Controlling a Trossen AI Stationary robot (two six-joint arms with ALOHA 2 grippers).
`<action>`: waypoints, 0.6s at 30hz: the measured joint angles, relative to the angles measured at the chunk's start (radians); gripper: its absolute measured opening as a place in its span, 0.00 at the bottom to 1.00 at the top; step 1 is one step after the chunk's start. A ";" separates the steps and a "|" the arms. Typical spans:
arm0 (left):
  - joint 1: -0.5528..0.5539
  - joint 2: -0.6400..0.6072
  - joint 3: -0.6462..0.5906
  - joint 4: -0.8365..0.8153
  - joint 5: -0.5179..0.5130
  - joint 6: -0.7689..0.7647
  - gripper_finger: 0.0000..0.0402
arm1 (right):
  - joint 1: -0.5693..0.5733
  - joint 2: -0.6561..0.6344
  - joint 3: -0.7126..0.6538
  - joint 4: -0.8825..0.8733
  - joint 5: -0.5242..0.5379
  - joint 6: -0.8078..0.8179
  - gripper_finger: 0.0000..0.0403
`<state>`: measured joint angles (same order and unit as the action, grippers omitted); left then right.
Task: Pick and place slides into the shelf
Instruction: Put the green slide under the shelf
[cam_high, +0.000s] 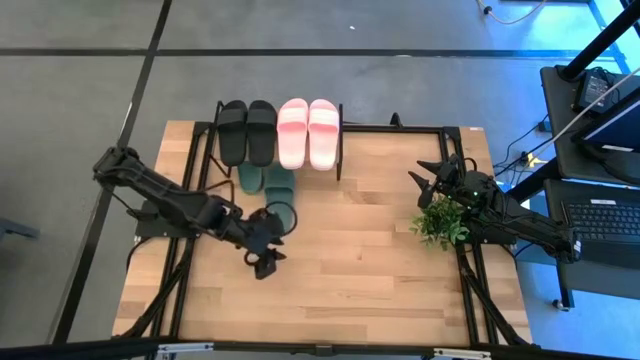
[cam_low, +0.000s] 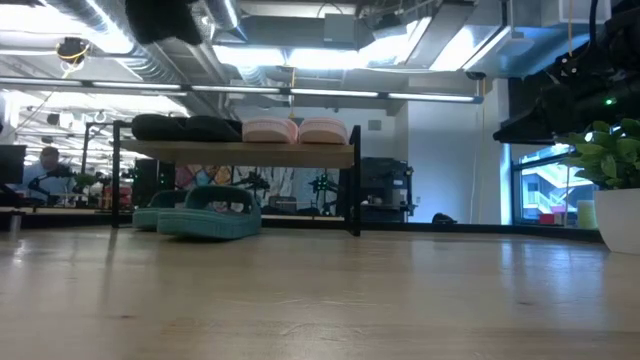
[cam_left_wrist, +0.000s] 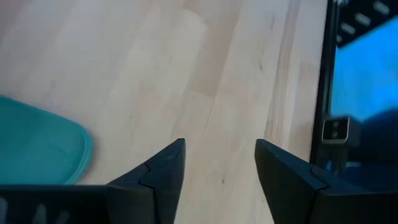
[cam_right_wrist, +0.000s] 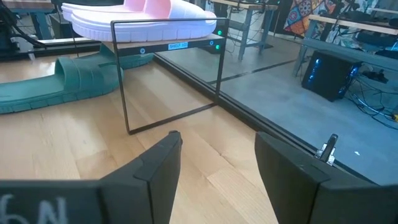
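High view shows the shelf (cam_high: 340, 150) at the table's far edge, with the black pair (cam_high: 247, 131) and the pale pink pair (cam_high: 308, 131) side by side on its top plank, their long axes running front to back across the table (cam_high: 380, 260). One dark green slide (cam_high: 252, 178) lies partly under the plank beside a second dark green slide (cam_high: 280, 192) that sticks out toward the table's middle, lengthwise in the same direction; which end is the toe is hard to make out from above. The left gripper (cam_high: 266, 262) hovers over bare wood just in front of that second slide, fingers spread and holding nothing, with a corner of green sole at the edge of its wrist view. The right gripper (cam_high: 428, 177), also spread and empty, waits near the right edge beside a small potted plant (cam_high: 441, 220). From table height the lower tier looks half hidden behind the nearer green slide.
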<state>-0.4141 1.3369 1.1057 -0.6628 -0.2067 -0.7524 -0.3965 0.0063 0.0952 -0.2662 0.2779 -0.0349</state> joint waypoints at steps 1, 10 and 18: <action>0.009 0.000 -0.014 0.020 0.026 0.026 0.46 | 0.000 0.000 0.000 0.000 0.000 0.000 0.51; 0.069 -0.001 -0.272 0.278 0.086 0.147 0.46 | 0.000 0.000 0.000 0.001 0.000 0.002 0.51; 0.081 0.000 -0.437 0.395 0.051 0.214 0.46 | 0.000 0.000 0.000 0.001 0.002 -0.027 0.51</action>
<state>-0.3336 1.3365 0.6683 -0.2677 -0.1556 -0.5387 -0.3964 0.0063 0.0952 -0.2649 0.2794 -0.0615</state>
